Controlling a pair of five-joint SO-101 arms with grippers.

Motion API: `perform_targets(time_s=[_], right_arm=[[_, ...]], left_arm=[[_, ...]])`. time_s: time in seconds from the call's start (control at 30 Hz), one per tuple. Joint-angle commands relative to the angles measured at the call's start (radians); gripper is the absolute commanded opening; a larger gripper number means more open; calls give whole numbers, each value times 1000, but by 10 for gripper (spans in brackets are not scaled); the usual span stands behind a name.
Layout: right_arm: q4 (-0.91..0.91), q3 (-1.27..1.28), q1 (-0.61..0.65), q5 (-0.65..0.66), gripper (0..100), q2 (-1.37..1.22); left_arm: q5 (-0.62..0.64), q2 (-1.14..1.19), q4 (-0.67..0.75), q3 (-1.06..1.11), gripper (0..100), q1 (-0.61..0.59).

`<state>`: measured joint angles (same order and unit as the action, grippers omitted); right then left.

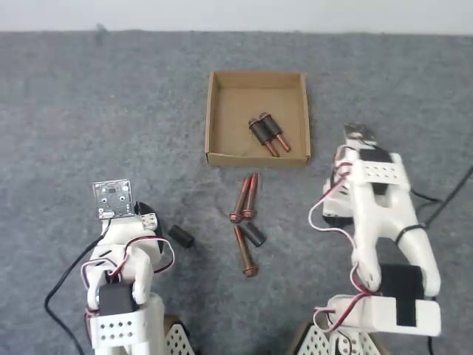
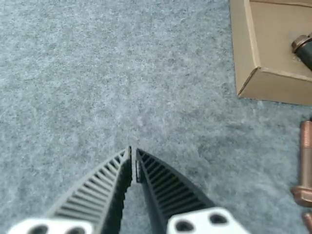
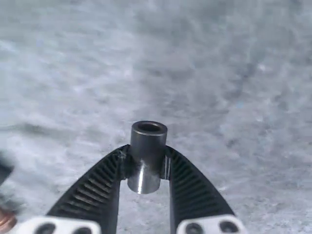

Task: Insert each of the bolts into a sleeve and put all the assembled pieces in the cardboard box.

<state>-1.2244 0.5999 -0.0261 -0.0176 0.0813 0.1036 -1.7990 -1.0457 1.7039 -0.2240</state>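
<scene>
The high view looks steeply down from overhead onto the grey carpet and the whole cardboard box. The left wrist view sits just behind the left gripper, facing low across the carpet to the box's near corner and a bolt, both shared with the high view. The right wrist view peers closely past the right gripper and the sleeve it pinches.

Robotics lab bench, grey carpet-covered table
</scene>
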Motion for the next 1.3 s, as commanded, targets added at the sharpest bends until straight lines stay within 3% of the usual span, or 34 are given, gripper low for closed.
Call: perform_targets(time_s=[0.0,0.43,0.7,0.83,1.07,1.17,1.27], right_arm=[[18,3,-41,34,9,54],[85,52,-39,54,9,48],[102,66,-36,54,9,48],[102,66,-36,54,9,48],[102,66,-36,54,9,48],[102,66,-41,54,9,48],[102,66,-41,54,9,48]], left_arm=[[-6,0,-5,-18,11,-5],[34,5,37,-71,12,37],[40,6,-146,-337,12,109],[41,37,-169,-415,12,110],[43,440,-167,-619,12,127],[44,644,-173,-694,12,204],[123,818,-173,-745,12,315]])
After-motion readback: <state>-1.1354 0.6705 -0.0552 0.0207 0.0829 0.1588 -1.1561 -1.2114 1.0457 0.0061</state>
